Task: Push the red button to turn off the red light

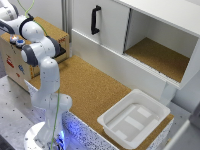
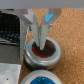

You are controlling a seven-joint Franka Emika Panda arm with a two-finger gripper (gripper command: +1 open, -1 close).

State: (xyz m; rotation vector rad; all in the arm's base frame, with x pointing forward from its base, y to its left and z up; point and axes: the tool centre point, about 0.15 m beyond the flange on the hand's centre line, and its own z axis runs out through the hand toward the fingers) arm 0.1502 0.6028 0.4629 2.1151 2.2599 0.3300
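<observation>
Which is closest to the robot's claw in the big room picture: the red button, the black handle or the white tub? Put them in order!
1. Red button: on the box, right under the gripper.
2. Black handle: on the cabinet door, near the exterior view's top centre.
3. White tub: at the counter's far end, in the exterior view's lower right.

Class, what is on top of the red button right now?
The gripper fingertips rest on the red button, covering its middle; only the red edges and grey base show.

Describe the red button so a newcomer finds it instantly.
Start at the cork-topped wooden box at the exterior view's left, under the white arm's wrist. On it sits a round red button in a grey metal ring, directly beneath the fingers. Its neighbour is blue.
</observation>
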